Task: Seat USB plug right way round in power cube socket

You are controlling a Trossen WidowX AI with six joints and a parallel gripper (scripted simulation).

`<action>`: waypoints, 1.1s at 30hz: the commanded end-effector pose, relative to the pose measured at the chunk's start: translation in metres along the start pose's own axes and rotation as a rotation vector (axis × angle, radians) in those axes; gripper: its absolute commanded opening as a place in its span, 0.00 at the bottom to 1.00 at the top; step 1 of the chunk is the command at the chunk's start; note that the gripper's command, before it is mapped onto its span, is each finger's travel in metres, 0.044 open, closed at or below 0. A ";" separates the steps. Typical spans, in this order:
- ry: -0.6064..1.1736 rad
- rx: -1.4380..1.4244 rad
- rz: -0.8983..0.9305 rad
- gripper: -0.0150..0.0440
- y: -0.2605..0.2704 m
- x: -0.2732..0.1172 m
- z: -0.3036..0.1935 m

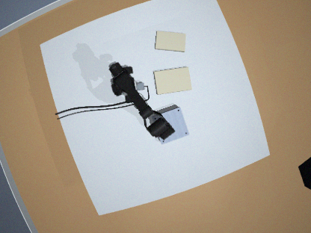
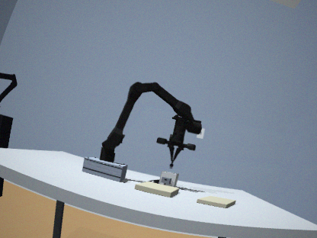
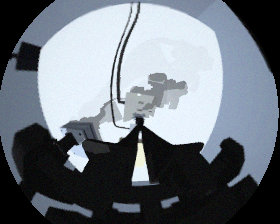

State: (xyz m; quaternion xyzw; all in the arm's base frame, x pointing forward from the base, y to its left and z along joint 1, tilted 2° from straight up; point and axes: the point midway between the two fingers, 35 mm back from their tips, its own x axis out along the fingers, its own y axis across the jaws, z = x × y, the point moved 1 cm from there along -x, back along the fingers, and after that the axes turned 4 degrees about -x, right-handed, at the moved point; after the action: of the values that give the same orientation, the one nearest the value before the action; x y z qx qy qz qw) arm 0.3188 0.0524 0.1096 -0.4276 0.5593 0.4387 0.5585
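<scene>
Evidently, the end effector [image 2: 171, 165] [image 3: 140, 127] is closed and empty above the power cube [image 2: 168, 176] [image 3: 138, 104].

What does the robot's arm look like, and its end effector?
The arm is black all over, with chunky joints and slimmer links between them. The end effector is black too, with two long fingers tapering to narrow tips. I can't make out any markings.

No lettering, labels, brands or numbers could be read on anything in view. No readable signs showed either.
</scene>
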 end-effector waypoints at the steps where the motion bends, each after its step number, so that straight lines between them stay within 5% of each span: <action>1: 0.004 0.004 -0.001 0.25 0.000 0.001 0.000; 33: 0.017 0.014 -0.001 0.25 0.000 0.005 -0.002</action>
State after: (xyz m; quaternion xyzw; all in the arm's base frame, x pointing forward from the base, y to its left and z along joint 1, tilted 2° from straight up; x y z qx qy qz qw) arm 0.3183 0.0510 0.1057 -0.4284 0.5644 0.4344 0.5560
